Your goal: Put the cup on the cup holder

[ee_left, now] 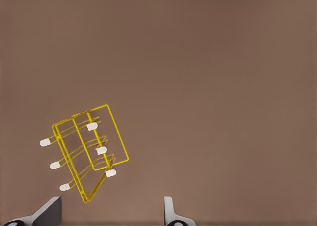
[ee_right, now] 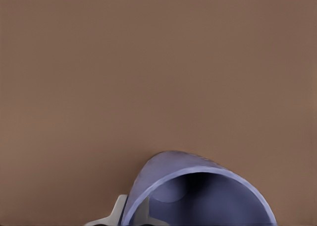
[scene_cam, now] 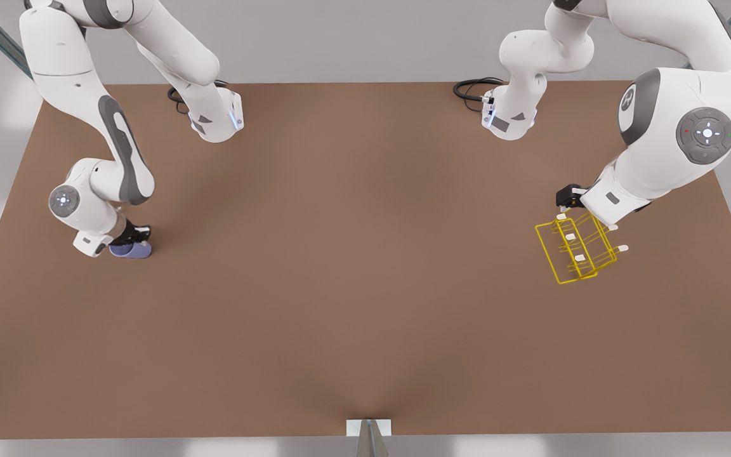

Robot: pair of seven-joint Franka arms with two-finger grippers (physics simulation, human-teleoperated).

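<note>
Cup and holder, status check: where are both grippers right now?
Right gripper at the cup, fingers astride its rim, front view's left. Left gripper open above the cup holder, front view's right. Cup not yet on holder; bare table between them.

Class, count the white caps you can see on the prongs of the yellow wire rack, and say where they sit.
6 on the cup holder: three along one side, three along the other. None appears hidden.
</note>
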